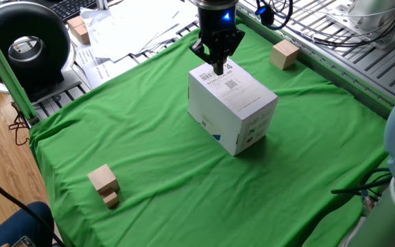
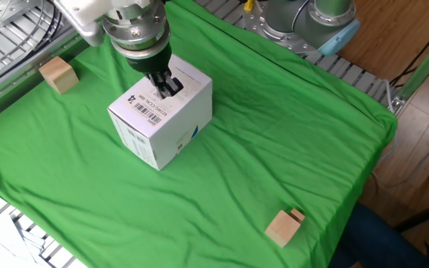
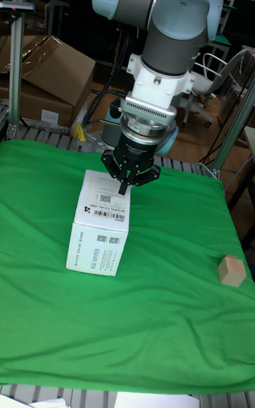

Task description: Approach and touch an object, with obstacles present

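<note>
One fixed view: hand (image 1: 218, 68) pressed together, seemingly touching the white box (image 1: 232, 110) top.

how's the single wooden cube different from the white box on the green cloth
The wooden cube is far smaller than the white box. The cube is plain tan wood; the box carries barcode labels and print. The gripper is over the box's top, while the cube sits apart near the cloth's edge. Both rest on the green cloth.

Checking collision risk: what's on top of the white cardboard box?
Only the gripper, fingers closed, at the top of the large white cardboard box near its barcode label. Actual contact is unclear; nothing else there.
</note>
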Available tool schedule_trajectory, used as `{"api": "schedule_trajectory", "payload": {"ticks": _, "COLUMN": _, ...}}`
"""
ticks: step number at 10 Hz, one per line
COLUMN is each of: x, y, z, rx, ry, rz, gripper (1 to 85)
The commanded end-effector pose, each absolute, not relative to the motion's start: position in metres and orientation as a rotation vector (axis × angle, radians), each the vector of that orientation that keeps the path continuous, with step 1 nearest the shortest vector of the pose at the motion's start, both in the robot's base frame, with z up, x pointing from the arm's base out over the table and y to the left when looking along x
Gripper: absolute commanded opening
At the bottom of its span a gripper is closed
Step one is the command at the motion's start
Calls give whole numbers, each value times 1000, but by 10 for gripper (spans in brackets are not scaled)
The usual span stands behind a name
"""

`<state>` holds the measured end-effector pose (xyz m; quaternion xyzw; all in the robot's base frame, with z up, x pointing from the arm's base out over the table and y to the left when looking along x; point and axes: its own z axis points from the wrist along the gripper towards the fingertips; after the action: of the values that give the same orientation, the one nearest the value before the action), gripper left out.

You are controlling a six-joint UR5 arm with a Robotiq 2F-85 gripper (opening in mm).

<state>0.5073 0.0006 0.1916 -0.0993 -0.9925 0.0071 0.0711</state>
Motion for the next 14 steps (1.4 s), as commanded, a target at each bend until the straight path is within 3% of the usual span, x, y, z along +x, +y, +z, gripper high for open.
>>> {"api": "schedule_trajectory", "payload": {"ticks": 1, "x": 509, "y": -19, "z": 194, "rx": -216, "ry": -3006, "rz": 56, "gripper": 23}}
{"api": "schedule_trajectory", "payload": {"ticks": 5, "x": 507, "y": -71, "z": 203, "rx": 46, "ry": -3031, "rz": -81, "gripper": 23}}
{"api": "schedule_trajectory", "payload": {"ticks": 9, "x": 492, "y": -122, "z": 200, "rx": 216, "ry": -3006, "rz": -4, "gripper": 23}}
{"api": "schedule_trajectory", "payload": {"ticks": 14, "x": 496, "y": -136, "z": 199, "rx": 293, "ry": -3014, "rz": 52, "gripper": 23}}
